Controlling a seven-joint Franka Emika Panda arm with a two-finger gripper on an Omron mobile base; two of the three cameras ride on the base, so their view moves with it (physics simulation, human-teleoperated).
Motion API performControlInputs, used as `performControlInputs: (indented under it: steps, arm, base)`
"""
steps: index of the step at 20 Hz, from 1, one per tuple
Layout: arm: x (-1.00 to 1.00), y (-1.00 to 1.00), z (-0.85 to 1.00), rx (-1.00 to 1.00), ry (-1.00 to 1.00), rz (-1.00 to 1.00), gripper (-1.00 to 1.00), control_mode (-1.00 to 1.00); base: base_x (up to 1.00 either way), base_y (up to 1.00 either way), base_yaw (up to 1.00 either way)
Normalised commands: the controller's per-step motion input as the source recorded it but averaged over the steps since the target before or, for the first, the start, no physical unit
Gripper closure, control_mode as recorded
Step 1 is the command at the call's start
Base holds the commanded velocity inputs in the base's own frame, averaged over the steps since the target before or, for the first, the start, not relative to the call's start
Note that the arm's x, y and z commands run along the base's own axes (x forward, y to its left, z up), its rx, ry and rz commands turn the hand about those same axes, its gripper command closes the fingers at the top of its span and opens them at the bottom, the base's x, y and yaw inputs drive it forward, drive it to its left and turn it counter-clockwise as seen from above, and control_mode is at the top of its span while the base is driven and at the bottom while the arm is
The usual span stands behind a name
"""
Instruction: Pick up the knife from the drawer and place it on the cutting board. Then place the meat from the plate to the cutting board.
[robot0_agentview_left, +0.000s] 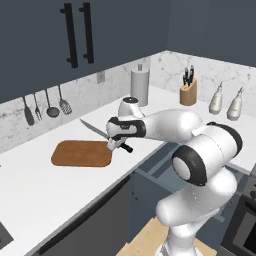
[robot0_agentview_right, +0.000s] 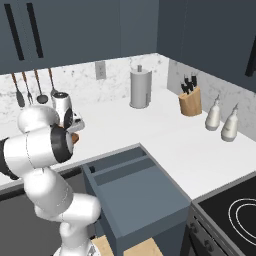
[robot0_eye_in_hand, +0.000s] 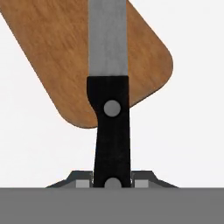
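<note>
Dark blue-grey kitchen, white counter (robot0_agentview_left: 45, 190) running into a corner, marbled backsplash behind. Wall cabinets above with long black handles (robot0_agentview_left: 77, 35).

Cutting board (robot0_agentview_left: 81, 153) lies flat on the counter, left of the arm in the left base view, its top bare. In the hand view it sits below the camera at a slant, one rounded corner nearest.

Gripper (robot0_agentview_left: 116, 142) hangs just off the board's right end, above the counter. Jaws clamped on the black handle of the knife (robot0_agentview_left: 95, 130). Blade points away to the left and far, over the board's far right corner, clear of the wood. In the hand view the handle rises between the two finger tips, silver blade running up across the board.

Drawer (robot0_agentview_right: 135, 192) stands pulled open under the counter, near right of the arm, blue-grey front toward the camera. Its inside looks bare where it can be seen.

Far counter: paper towel roll (robot0_agentview_left: 140, 86) on a stand, knife block (robot0_agentview_left: 188, 90) with black-handled knives in the corner, two pale bottles (robot0_agentview_left: 226, 102) to its right. Utensils (robot0_agentview_left: 46, 106) hang on the backsplash at far left. Wall outlet (robot0_agentview_right: 100, 69) left of the towel roll. Black stovetop (robot0_agentview_right: 235, 215) at near right.

Plate and meat: a small orange-brown bit (robot0_agentview_right: 75, 138) shows past the arm in the right base view; cannot tell what it is.
</note>
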Motion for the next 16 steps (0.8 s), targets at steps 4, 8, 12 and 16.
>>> performControlInputs:
  steps: [4, 8, 12, 16]
  arm:
    - [0.97, 0.71, -0.23, 0.00, 0.15, 0.02, 1.00, -1.00]
    - [0.61, 0.64, -0.33, 0.00, 0.10, 0.00, 1.00, -1.00]
    - [0.43, 0.53, -0.53, 0.00, 0.06, 0.00, 1.00, -1.00]
    - [-0.04, 0.14, -0.69, 0.00, -0.02, 0.00, 1.00, -1.00]
  base:
    - [0.00, 0.00, 0.00]
    - [0.00, 0.00, 0.00]
    - [0.00, 0.00, 0.00]
    - [0.00, 0.00, 0.00]
